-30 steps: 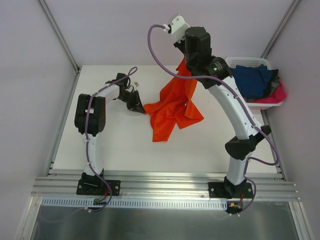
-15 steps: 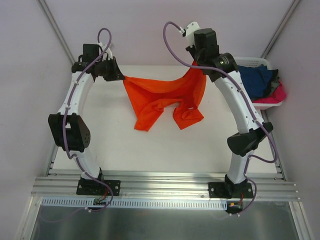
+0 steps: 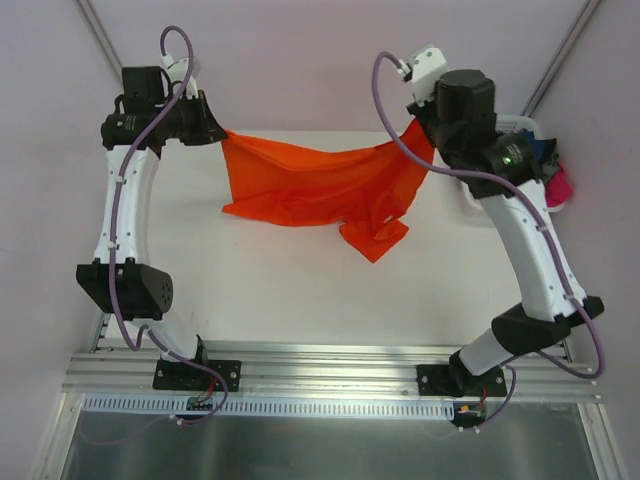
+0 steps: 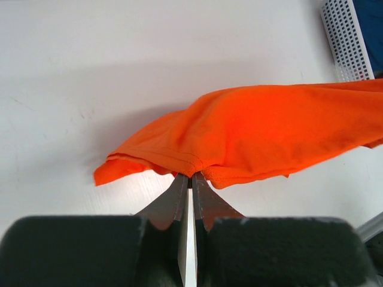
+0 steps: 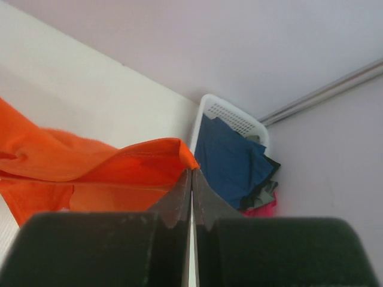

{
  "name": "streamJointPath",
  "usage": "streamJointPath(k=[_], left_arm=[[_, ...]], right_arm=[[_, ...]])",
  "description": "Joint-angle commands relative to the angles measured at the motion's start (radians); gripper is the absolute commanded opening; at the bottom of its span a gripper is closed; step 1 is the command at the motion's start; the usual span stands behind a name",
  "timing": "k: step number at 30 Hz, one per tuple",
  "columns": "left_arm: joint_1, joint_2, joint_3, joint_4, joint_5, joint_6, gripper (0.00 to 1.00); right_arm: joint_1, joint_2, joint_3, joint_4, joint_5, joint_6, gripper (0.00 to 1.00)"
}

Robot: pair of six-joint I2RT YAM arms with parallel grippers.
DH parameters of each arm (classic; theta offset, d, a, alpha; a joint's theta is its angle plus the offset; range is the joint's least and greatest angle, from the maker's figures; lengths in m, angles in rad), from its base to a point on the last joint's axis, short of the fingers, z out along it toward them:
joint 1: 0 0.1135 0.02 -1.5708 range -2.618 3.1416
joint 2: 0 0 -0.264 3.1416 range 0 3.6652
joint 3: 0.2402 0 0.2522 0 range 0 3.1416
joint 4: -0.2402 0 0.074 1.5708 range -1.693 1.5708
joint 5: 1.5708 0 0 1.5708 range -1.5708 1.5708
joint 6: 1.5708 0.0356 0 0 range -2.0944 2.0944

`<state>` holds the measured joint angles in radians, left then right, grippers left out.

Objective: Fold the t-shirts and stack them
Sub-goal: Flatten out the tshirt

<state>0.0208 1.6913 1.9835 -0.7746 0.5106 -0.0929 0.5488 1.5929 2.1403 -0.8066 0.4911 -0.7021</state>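
The orange t-shirt (image 3: 320,185) hangs stretched between my two raised grippers above the white table (image 3: 250,280), its lower part drooping to the table at the right. My left gripper (image 3: 218,133) is shut on the shirt's left edge; the left wrist view shows the hem (image 4: 239,140) pinched at the fingertips (image 4: 182,185). My right gripper (image 3: 430,128) is shut on the shirt's right edge, seen as a folded orange corner (image 5: 149,158) in the right wrist view. A navy t-shirt (image 5: 230,158) and a pink one (image 5: 260,208) lie in the basket.
A white slotted plastic basket (image 3: 495,122) stands at the table's far right corner, mostly hidden behind my right arm in the top view; its rim (image 5: 230,113) shows in the right wrist view and its wall (image 4: 344,36) in the left wrist view. Lilac walls enclose the table.
My left arm rose and both arms spread apart. My left gripper took the shirt's left edge and lifted it. The crumpled shirt is now pulled out wide between the grippers.
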Motion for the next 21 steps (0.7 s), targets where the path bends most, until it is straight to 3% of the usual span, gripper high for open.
streamJointPath(k=[1,13,21], left_arm=[[0.004,-0.16,0.06,-0.058,-0.012,0.077,0.0],[0.005,-0.513,0.011,-0.123,-0.085,0.222,0.0],[0.051,-0.588,0.009,-0.14,-0.086,0.229,0.0]], right_arm=[[-0.029,-0.175,-0.002,0.026,0.006,-0.016,0.01],[-0.138,-0.565,-0.097,-0.121,-0.247,0.134,0.01],[-0.227,-0.596,0.023,-0.181,-0.356,0.213,0.01]])
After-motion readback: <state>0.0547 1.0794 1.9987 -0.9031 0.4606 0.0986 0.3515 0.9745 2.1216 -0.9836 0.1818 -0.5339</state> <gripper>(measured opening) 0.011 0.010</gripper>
